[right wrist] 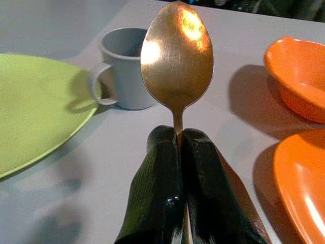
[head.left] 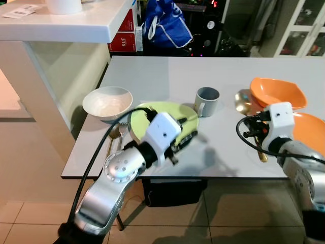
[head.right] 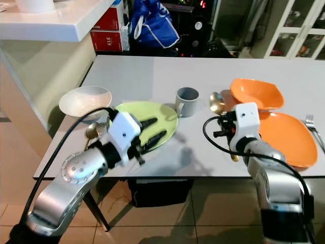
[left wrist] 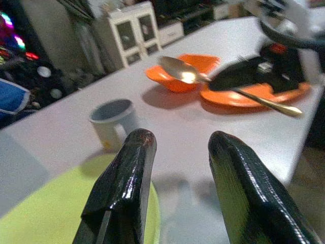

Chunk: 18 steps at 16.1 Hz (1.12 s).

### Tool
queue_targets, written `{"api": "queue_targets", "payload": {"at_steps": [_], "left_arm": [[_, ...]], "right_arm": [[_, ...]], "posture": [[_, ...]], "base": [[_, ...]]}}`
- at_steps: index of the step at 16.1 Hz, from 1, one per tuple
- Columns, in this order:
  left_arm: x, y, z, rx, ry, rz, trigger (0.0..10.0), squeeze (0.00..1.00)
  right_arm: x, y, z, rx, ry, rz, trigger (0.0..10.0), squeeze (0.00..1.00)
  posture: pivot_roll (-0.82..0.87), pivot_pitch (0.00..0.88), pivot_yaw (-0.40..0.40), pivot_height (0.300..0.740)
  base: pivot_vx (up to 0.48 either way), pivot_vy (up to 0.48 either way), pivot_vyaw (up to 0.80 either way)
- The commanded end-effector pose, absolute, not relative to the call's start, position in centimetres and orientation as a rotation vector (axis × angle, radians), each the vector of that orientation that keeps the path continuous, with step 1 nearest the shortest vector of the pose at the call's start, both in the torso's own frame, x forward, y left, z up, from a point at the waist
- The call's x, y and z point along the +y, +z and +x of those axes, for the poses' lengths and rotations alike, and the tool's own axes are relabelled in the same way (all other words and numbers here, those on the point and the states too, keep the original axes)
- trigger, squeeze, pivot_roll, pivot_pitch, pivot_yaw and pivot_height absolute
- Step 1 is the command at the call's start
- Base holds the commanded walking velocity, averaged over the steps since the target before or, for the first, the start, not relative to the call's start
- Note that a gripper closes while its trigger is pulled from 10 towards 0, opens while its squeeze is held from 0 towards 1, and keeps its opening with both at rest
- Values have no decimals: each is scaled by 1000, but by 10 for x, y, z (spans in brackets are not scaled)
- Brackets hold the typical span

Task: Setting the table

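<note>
My left gripper (head.left: 184,133) hovers open over the near right edge of the lime green plate (head.left: 167,113), with nothing between its fingers (left wrist: 129,168). Beyond it stands a grey mug (head.left: 207,100). My right gripper (head.left: 254,133) is shut on the handle of a gold spoon (right wrist: 177,53), holding it above the table between the mug and the orange plate (head.left: 311,131). The spoon's bowl points toward the far side of the table. A white bowl (head.left: 107,101) sits left of the green plate, with gold cutlery (head.left: 116,133) lying beside it.
The grey table (head.left: 152,71) ends just in front of me. A white counter (head.left: 61,25) stands at the left and a blue bag (head.left: 165,25) behind the table. A fork (head.right: 311,123) lies right of the orange plate.
</note>
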<state>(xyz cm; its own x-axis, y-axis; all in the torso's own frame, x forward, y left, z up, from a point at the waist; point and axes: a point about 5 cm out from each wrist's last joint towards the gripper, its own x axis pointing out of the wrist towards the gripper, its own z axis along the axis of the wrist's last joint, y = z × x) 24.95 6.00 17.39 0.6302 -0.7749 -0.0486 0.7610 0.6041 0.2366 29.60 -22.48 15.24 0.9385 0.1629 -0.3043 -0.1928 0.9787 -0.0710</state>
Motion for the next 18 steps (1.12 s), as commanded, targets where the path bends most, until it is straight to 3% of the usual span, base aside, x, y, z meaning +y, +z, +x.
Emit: {"api": "queue_targets", "payload": {"at_steps": [1, 7, 9, 18], "left_arm": [[58, 175, 245, -51, -929, 235, 10000, 0], [61, 176, 240, -20, -946, 251, 10000, 0], [62, 176, 242, -11, -954, 256, 10000, 0], [69, 185, 252, -29, -961, 235, 10000, 0]], "right_arm": [[-227, 152, 299, 312, 185, -126, 10000, 0], [-249, 120, 311, 459, 68, -108, 10000, 0], [-250, 114, 322, 462, 43, -36, 10000, 0], [-261, 102, 337, 475, -32, -43, 10000, 0]], "posture": [[-77, 0, -13, 740], [-65, 0, 3, 740], [-63, 0, 15, 740], [-25, 0, 54, 740]], "base": [[0, 0, 0], [0, 0, 0], [0, 0, 0], [0, 0, 0]]}}
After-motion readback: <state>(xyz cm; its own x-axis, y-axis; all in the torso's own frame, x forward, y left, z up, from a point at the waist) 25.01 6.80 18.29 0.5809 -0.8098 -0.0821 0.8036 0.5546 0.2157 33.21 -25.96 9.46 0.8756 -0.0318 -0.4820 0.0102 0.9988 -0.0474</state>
